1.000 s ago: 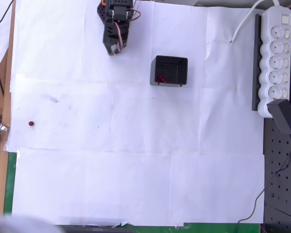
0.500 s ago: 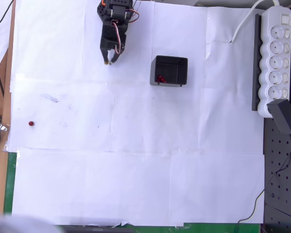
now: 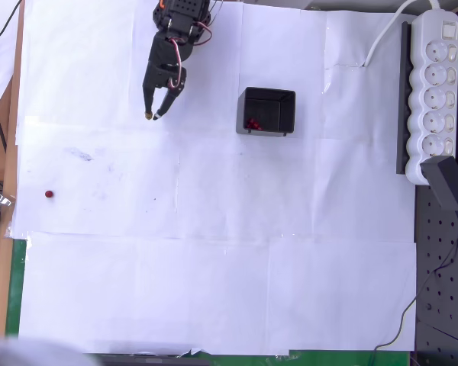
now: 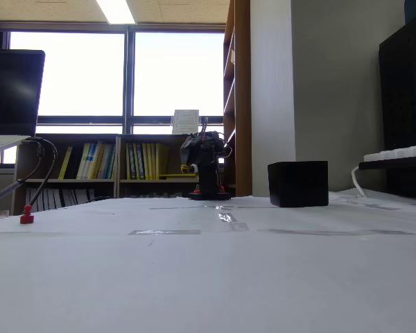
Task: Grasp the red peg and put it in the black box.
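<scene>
Overhead view: gripper (image 3: 152, 115) near the far edge of the white paper-covered table (image 3: 214, 290), left of centre, pointing down and slightly left in the picture; jaws parted a little at the tips, empty, one fingertip (image 3: 148, 116) yellowish-orange. Red peg (image 3: 49, 194) close to the left edge of the table, about halfway down, seen as a small dark-red dot; well apart from the jaws, lying below and to the left of them in the picture, with bare paper between. Black box (image 3: 266, 111) to the right of the gripper, near the far edge, upright with open top; small red pieces (image 3: 252, 123) resting in its lower-left inner corner. White power strip (image 3: 433, 91) along the right edge, with a black adapter (image 3: 449, 185) at its lower end. Low fixed view from table height: arm (image 4: 204, 166) standing at the far edge, folded forward, gripper state not readable there; red peg (image 4: 27, 216) at the left edge, upright, nearer the camera than the arm; black box (image 4: 298, 184) right of the arm, resting flat on the surface. Bookshelves (image 4: 118, 163) and bright windows (image 4: 125, 76) behind the table.
</scene>
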You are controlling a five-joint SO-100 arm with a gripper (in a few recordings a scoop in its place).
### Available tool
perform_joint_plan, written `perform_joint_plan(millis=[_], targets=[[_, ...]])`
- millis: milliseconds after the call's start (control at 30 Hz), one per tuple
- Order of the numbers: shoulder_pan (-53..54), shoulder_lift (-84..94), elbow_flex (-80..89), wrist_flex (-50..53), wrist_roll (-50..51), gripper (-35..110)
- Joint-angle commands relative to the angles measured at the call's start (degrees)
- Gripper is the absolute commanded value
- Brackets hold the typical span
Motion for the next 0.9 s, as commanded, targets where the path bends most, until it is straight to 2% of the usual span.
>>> perform_joint_plan(millis=[0,100,600,867], targets=[[3.43,6.42,10.90,-3.25,0.35,0],[5.63,12.22,13.10,-11.25,1.32,0],[15.82,47.55,40.87,-22.15,4.57,0],[19.78,58.62,45.53,-33.57,6.06,0]])
